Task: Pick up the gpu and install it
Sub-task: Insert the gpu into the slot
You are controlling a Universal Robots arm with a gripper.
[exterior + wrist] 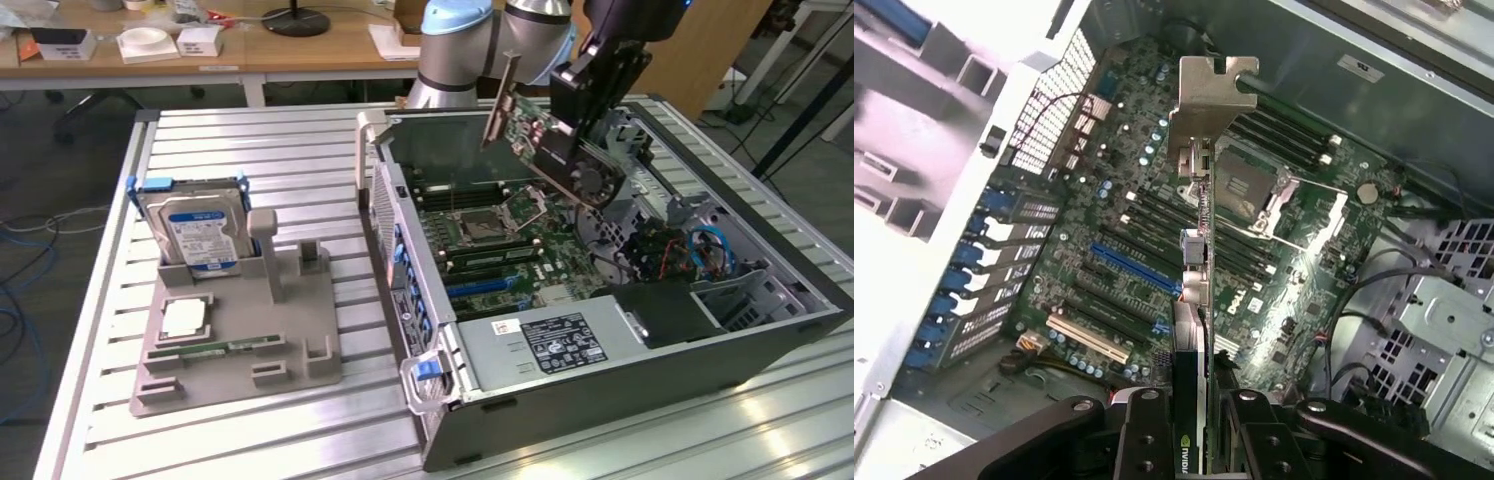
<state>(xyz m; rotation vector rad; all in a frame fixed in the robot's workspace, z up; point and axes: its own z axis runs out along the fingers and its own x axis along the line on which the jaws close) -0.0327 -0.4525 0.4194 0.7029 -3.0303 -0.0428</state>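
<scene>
While it is clamped at its cooler end between the fingers of the gripper, the gpu is held in the air above the open computer case, clear of the motherboard beneath. Its long axis is carried away from the gripper and tilted, with the silver bracket at the far end. In the wrist view the gpu is seen edge-on over the motherboard. The blue slot ends just beside it and appears to lie at an angle to it. No slot is touched. The case is laid on the table, toward the edge at the exterior view's right.
</scene>
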